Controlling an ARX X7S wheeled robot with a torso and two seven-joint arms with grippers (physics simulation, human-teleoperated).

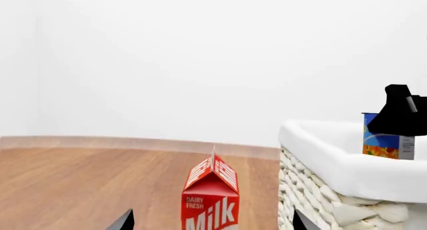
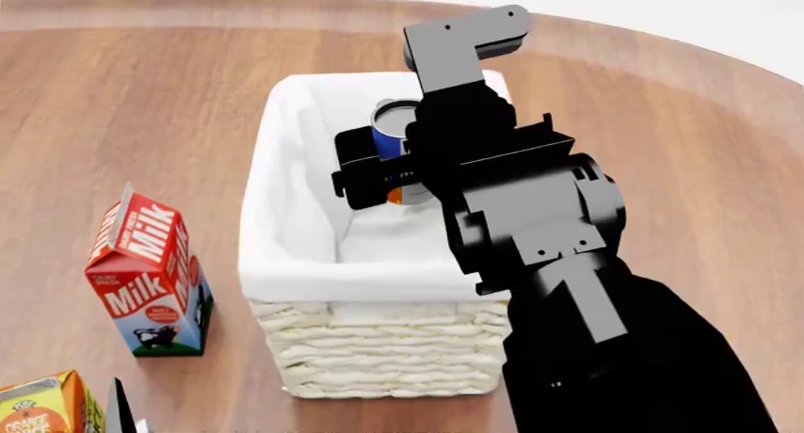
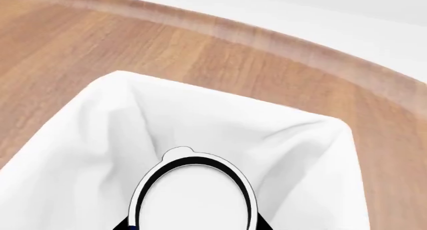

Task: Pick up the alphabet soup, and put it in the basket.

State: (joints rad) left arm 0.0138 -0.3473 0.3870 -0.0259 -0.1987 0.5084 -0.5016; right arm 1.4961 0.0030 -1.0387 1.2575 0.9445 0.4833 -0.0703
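Right claw (image 2: 383, 174) is clamped on the alphabet soup (image 2: 395, 132), hanging over the basket (image 2: 377, 358) mid-frame so it'll drop inside the lining. Left claw (image 1: 210, 222) sits spread apart.

Head view down over basket (image 2: 301, 292); both wrist views close beside it.

You get bright, even, diffuse light in all three views, with no glare. Shadows are faint: a soft one lies on the wooden counter (image 2: 151, 122) at the foot of the cream-white woven wicker basket (image 2: 377, 358). Its white cloth lining (image 3: 300, 155) shows gentle grey shading in the folds. The renders are sharp edge to edge, without blur or visible distortion.
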